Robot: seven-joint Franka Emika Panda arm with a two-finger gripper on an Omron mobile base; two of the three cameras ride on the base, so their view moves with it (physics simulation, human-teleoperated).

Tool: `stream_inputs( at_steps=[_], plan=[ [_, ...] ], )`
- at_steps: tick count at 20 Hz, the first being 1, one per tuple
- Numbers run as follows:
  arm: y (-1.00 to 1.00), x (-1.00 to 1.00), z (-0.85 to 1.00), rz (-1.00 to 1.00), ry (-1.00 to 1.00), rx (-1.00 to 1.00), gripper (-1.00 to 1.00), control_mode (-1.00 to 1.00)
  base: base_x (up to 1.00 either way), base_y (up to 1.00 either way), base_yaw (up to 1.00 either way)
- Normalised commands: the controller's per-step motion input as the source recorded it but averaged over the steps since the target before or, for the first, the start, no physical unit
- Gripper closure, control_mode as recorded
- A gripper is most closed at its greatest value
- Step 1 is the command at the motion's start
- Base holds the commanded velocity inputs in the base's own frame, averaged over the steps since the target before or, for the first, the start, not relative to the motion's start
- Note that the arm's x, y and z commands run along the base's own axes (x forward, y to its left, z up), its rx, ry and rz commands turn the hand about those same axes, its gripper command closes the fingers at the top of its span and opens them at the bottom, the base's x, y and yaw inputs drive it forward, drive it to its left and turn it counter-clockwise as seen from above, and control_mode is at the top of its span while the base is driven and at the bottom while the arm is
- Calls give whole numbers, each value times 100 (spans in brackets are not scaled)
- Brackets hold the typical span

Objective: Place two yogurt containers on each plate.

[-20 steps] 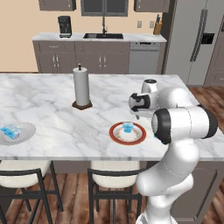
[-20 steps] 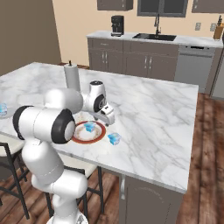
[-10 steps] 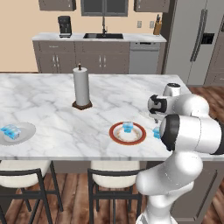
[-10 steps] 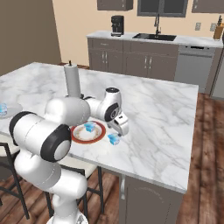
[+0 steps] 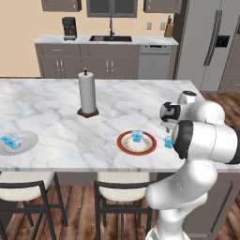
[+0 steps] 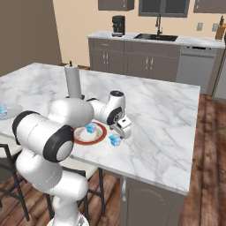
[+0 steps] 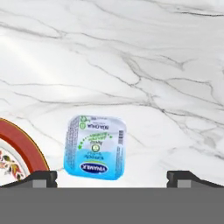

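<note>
Loose yogurt container (image 7: 95, 148) lies flat on the marble counter (image 7: 144, 61), low and left of centre in the hand view, label up, just beside the red-rimmed plate (image 7: 17, 153) at the lower left edge but not touching it. In the right base view the same cup (image 6: 115, 139) sits just right of that plate (image 6: 99, 136), centre frame.

One yogurt already on the red-rimmed plate (image 5: 136, 136), lower centre of the left base view. Grey-white plate (image 5: 28, 140) far off at the left edge holds light-blue yogurt packs (image 5: 11, 140); count unclear, too small to tell.

Gripper (image 7: 112, 177) hovers above the loose cup, fingers spread wide, nothing between them; tips show at bottom left and bottom right of the hand view.

Step in hand, by my reading: pick this cup and set it beside the one on the red-rimmed plate.

To do it well: shift toward the plate side until the cup sits midway between the tips, descend straight, close across the cup's narrow sides, keep it level. Watch the left finger near the plate rim.

Paper towel holder (image 5: 87, 93) stands well apart, upper left.
</note>
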Motion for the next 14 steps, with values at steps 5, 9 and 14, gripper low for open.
stream_inputs(
  at_steps=[5,9,14],
  plan=[
    [0,15,-12,2,0,5,-100,-100,0,0,0],
    [0,0,-15,0,0,-2,-100,-100,0,0,0],
    [9,0,-17,0,0,-15,-100,-100,0,0,0]
  ],
)
